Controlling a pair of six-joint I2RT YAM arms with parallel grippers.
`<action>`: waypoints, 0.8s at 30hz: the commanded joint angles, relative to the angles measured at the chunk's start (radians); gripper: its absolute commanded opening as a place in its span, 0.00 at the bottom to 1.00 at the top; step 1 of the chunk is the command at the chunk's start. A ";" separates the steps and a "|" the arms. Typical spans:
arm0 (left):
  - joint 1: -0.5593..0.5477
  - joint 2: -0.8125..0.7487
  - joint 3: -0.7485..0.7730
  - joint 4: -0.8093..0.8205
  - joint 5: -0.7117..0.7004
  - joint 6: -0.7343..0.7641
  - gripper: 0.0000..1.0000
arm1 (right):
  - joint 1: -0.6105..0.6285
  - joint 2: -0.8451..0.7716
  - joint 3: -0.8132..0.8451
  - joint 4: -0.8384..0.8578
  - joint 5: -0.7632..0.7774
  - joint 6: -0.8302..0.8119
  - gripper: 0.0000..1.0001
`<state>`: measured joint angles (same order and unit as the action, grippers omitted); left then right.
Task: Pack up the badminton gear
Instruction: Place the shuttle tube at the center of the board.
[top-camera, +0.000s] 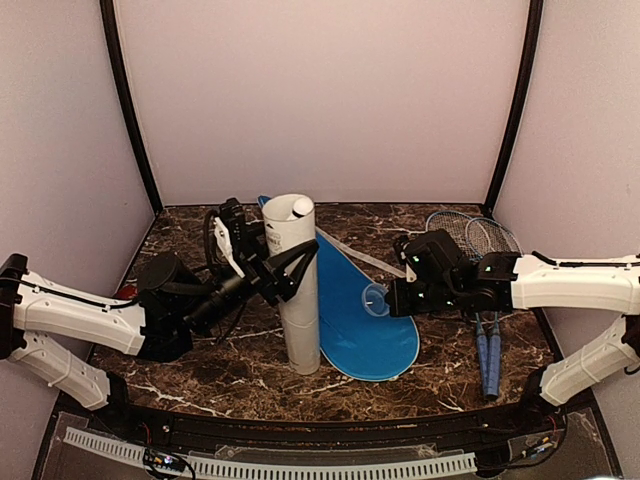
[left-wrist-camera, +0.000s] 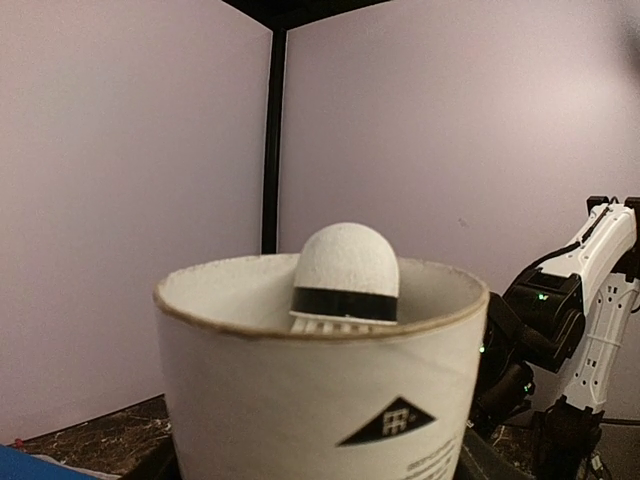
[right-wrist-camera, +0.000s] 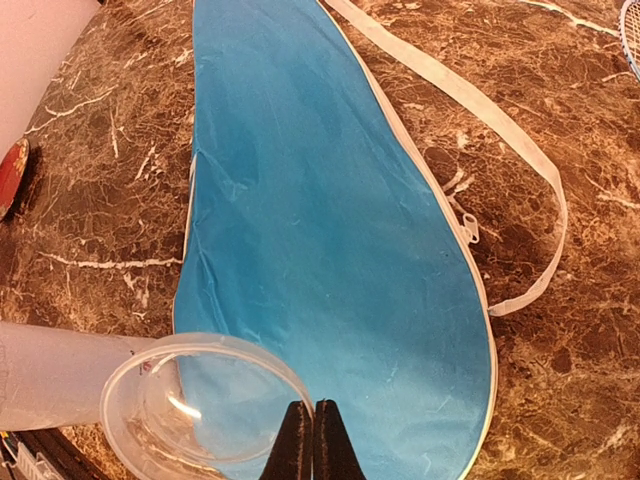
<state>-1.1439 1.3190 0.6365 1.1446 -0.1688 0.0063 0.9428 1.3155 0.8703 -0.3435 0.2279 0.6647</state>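
While a small red oval thing (top-camera: 125, 293) lies at the table's (top-camera: 200, 370) far left edge, the left gripper (top-camera: 292, 262) reaches in from that side, its fingers opening around the tube (top-camera: 300, 320), which stands upright near the middle. One shuttlecock (left-wrist-camera: 345, 270) pokes out of its open top, rounded end up. Just right of the tube the blue cover (top-camera: 360, 320) lies flat. Over its near end the right gripper (right-wrist-camera: 308, 440), fingers clenched tight, pinches the rim of a clear lid (right-wrist-camera: 205, 400). Farther right the two rackets (top-camera: 487, 340) lie together, handles toward the arms
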 joint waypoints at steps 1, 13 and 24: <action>-0.007 -0.084 0.003 -0.024 0.005 0.022 0.69 | -0.007 0.005 0.004 0.035 -0.001 0.012 0.00; -0.007 -0.086 -0.042 -0.081 0.003 -0.033 0.76 | -0.007 -0.007 -0.017 0.051 -0.010 0.024 0.00; -0.006 -0.240 0.052 -0.498 -0.037 -0.137 0.99 | -0.007 -0.013 -0.017 0.056 -0.013 0.015 0.00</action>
<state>-1.1439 1.1679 0.6361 0.8307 -0.1864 -0.0734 0.9421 1.3155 0.8631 -0.3290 0.2192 0.6819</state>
